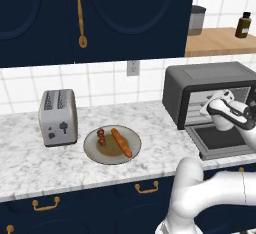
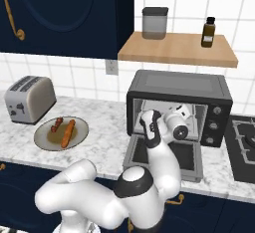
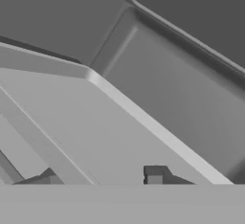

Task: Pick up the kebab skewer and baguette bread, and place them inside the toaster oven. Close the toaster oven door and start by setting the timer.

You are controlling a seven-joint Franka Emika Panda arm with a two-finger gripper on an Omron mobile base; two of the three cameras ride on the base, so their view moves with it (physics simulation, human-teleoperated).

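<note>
The kebab skewer (image 1: 101,137) (image 2: 56,124) and the baguette bread (image 1: 121,142) (image 2: 66,133) lie side by side on a round plate (image 1: 92,153) (image 2: 45,142) on the marble counter. To the right stands the toaster oven (image 1: 210,78) (image 2: 179,85). The toaster oven door (image 1: 220,140) (image 2: 164,160) is folded down flat. My hand (image 1: 222,109) (image 2: 162,123) hovers at the oven's mouth, above the door and far from the plate. In the hand view my gripper (image 3: 100,177) faces grey oven surfaces, its tips apart with nothing between them.
A silver two-slot toaster (image 1: 58,116) (image 2: 29,98) stands left of the plate. A wooden shelf (image 2: 179,48) above the oven carries a canister (image 2: 155,23) and a dark bottle (image 2: 208,32). A stove (image 2: 244,147) borders the oven on the right. Dark cabinets hang overhead.
</note>
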